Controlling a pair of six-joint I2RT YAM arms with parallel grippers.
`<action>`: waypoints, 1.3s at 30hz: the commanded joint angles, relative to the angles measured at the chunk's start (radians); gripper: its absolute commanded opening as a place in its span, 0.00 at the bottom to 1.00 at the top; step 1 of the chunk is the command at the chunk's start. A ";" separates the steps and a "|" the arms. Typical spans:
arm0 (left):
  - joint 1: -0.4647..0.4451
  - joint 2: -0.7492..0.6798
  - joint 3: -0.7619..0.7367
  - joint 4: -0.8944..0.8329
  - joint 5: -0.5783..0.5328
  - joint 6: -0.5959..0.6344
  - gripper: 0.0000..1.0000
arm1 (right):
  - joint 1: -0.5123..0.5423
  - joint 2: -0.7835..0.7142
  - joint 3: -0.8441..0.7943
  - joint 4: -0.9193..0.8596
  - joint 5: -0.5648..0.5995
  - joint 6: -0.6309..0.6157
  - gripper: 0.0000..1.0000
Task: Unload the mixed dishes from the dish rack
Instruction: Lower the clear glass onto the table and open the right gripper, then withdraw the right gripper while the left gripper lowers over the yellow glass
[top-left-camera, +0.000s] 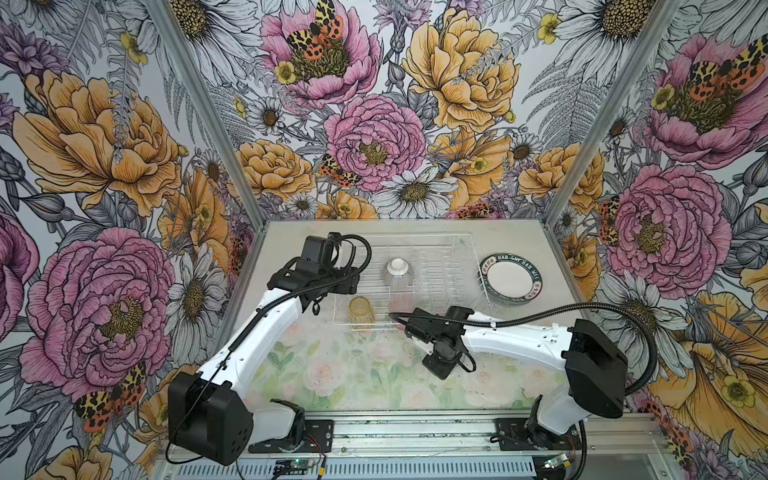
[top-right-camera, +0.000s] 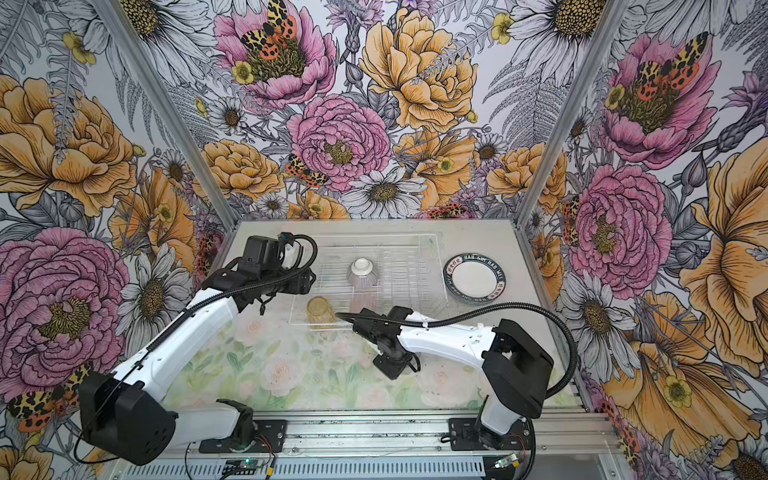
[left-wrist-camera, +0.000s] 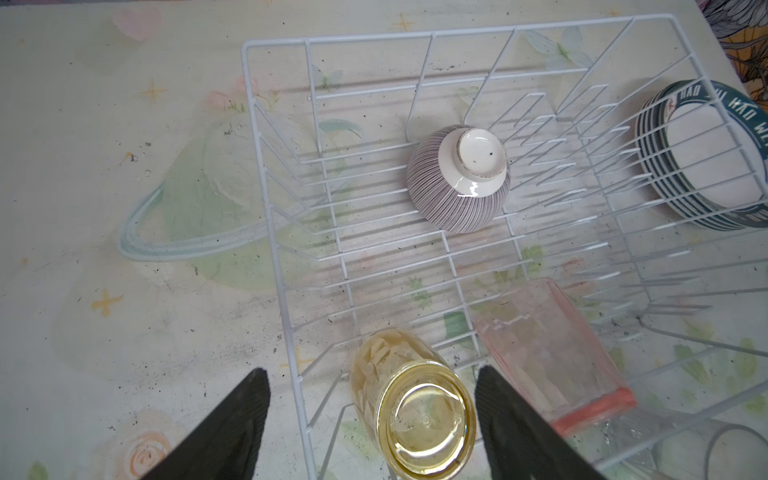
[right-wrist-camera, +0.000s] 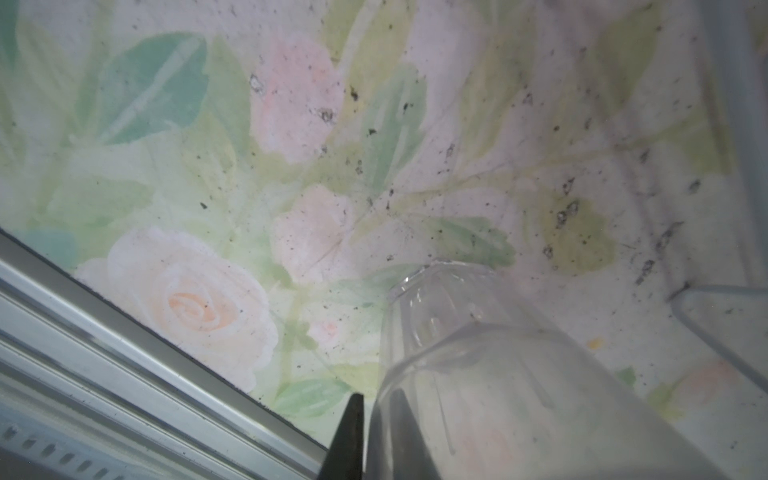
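Between the wide-spread jaws of the left claw (left-wrist-camera: 371, 370) sits the yellow tumbler (left-wrist-camera: 415, 407), upside down in the near left corner of the dish rack (left-wrist-camera: 469, 31). As far as the left wrist view shows, neither jaw touches it. It looks light, hard and slick, with faceted walls, so a squeeze across the body just under the thick base should hold best. Just beside it lies the pink tumbler (left-wrist-camera: 548, 349), on its side. Farther in, the grey-striped bowl (left-wrist-camera: 457, 178) rests foot up. The bowl is likely heavier, glazed and easy to chip, so it is best pinched over its rim or round the foot. The right claw (right-wrist-camera: 376, 395) is outside the rack over the desk (left-wrist-camera: 104, 249). Its jaws are narrow, one finger outside and one inside the wall of the clear tumbler (right-wrist-camera: 478, 374); whether they press it I cannot tell. Just beside the rack's right end, a stack of plates (top-left-camera: 512, 280) lies on the desk. Count: three tumblers, one bowl, one rack, and about five plate rims, though I am not sure of that number.
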 joint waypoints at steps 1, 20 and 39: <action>-0.006 0.009 0.025 -0.006 0.012 0.011 0.79 | -0.009 -0.008 0.000 0.015 0.016 -0.005 0.23; -0.133 -0.023 0.033 -0.144 -0.150 0.008 0.99 | -0.098 -0.350 0.153 0.033 0.018 -0.038 0.64; -0.205 -0.012 0.029 -0.219 -0.157 -0.043 0.99 | -0.249 -0.447 0.162 0.170 0.020 -0.093 0.66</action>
